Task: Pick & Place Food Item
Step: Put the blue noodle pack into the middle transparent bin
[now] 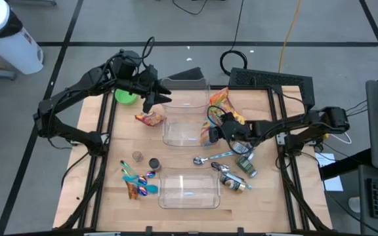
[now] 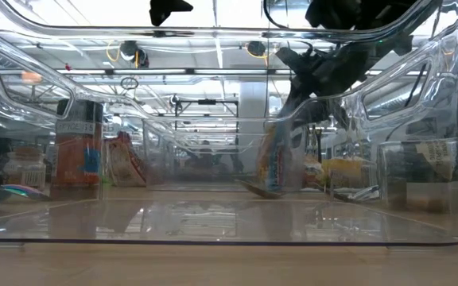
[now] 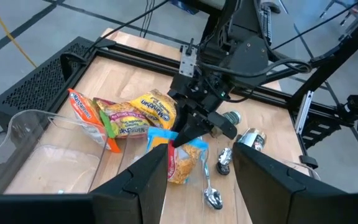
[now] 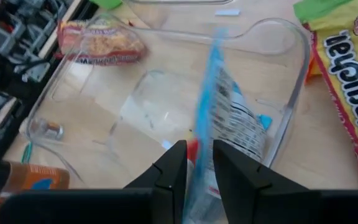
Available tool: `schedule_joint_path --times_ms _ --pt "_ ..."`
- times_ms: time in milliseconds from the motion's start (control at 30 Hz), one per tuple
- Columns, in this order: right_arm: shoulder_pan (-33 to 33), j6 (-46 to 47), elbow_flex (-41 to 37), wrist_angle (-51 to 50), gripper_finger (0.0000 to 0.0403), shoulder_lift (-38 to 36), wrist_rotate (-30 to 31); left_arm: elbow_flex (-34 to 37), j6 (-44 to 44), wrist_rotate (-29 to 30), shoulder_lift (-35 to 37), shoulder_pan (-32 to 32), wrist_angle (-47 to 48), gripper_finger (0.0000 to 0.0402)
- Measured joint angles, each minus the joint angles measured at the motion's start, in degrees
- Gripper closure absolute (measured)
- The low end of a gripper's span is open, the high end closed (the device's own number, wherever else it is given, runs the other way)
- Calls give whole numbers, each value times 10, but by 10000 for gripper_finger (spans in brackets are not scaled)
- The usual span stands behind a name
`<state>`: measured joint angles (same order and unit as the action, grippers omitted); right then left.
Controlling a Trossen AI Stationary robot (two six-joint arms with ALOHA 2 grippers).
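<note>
A blue-and-orange snack packet [image 1: 208,136] hangs at the right wall of the middle clear container [image 1: 179,131], with my right gripper [image 1: 217,128] shut on it. The left wrist view shows the same packet [image 3: 182,160] below that gripper [image 3: 190,133]. Three ramen packets [image 1: 222,102] lie on the table behind it, and another [image 1: 149,118] lies left of the container. My left gripper [image 3: 201,180] hovers open over the back of the table, a little left of centre, nothing between its fingers. My right gripper pinches the snack packet's upper end [image 4: 197,157] between its two fingers, coming slanting down from the table's right side. The packet hangs below the fingers, edge-on to the wrist camera. Whether its lower end [image 3: 178,175] rests on anything I cannot tell.
A second clear container [image 1: 189,191] stands near the front edge and a third [image 1: 188,85] at the back. A green bowl [image 1: 125,97] sits far left. A spoon [image 1: 210,158], cans [image 1: 245,165] and small utensils [image 1: 136,180] lie on the wood between.
</note>
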<state>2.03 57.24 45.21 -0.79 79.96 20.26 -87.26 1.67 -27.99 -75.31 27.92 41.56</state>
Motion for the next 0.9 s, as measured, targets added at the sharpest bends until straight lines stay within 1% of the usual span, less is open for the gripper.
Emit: schedule_joint_path --times_ms 333,433,600,900 --pt "30 -98 -2 -29 328 -43 -14 0 4 1 0 0 -15 215" --pt "35 -123 -1 -65 328 -53 -27 0 4 1 0 0 -15 215" --pt "36 -142 1 -102 328 -53 -38 0 4 1 0 0 -16 215" --pt "36 -164 0 -94 328 -52 -39 0 15 16 0 0 -21 215"
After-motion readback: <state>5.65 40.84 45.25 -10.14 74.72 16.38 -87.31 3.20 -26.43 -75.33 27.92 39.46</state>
